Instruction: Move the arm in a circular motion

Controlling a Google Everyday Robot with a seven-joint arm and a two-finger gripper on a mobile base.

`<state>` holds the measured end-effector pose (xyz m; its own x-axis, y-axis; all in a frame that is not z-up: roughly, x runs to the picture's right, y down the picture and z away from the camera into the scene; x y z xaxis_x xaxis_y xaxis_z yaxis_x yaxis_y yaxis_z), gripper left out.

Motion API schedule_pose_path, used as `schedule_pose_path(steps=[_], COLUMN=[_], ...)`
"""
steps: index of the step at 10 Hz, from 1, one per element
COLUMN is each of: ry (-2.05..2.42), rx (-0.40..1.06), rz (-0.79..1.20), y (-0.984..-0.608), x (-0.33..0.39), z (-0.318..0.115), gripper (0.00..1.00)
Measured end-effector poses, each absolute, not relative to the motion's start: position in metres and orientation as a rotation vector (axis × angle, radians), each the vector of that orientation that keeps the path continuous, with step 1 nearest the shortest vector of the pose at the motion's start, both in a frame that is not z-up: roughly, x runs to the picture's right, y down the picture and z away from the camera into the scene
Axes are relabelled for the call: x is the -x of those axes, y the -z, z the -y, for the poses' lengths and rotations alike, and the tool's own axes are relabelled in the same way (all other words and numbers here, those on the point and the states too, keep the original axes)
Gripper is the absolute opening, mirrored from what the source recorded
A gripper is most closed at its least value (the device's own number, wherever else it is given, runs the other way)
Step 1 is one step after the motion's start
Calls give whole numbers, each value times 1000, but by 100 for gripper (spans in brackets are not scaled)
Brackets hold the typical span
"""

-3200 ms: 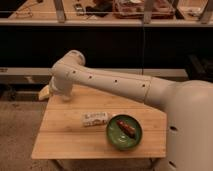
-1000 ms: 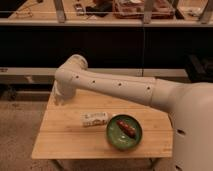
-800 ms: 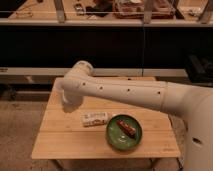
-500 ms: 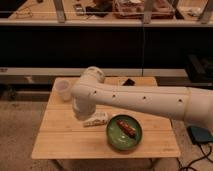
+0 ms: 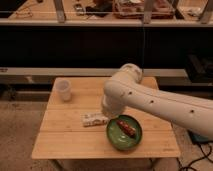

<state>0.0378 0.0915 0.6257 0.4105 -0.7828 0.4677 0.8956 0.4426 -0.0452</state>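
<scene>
Arm [image 5: 150,97] bent over the table [image 5: 65,145].
On my one camera it reaches in from the right, its elbow above the table's middle and its lower end just over a packet [image 5: 94,119], beside a green bowl [image 5: 114,137]. The gripper is hidden at that end, clamped closed. A cup [image 5: 63,90] stands back left.

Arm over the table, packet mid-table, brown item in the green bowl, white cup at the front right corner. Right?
Wrong spot: the camera view shows the white cup at the table's back left corner. The arm, packet and brown item in the green bowl are right. The gripper is shut, hidden under the arm.
</scene>
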Motion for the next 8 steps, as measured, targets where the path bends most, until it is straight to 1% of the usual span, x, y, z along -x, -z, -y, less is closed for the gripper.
schedule_pose_path(steps=[2,3,4,5,6,8], ry=[996,931,896,861,830,804], rx=[308,338,362,391,420,447], rz=[353,313,293,267,242,239], y=[-617,-617,-620,-627,-643,-676], x=[-79,-109,-122,-135,-140,-128], z=[-74,-63,-57,-46,-29,0], gripper=[0,0,0,0,0,0])
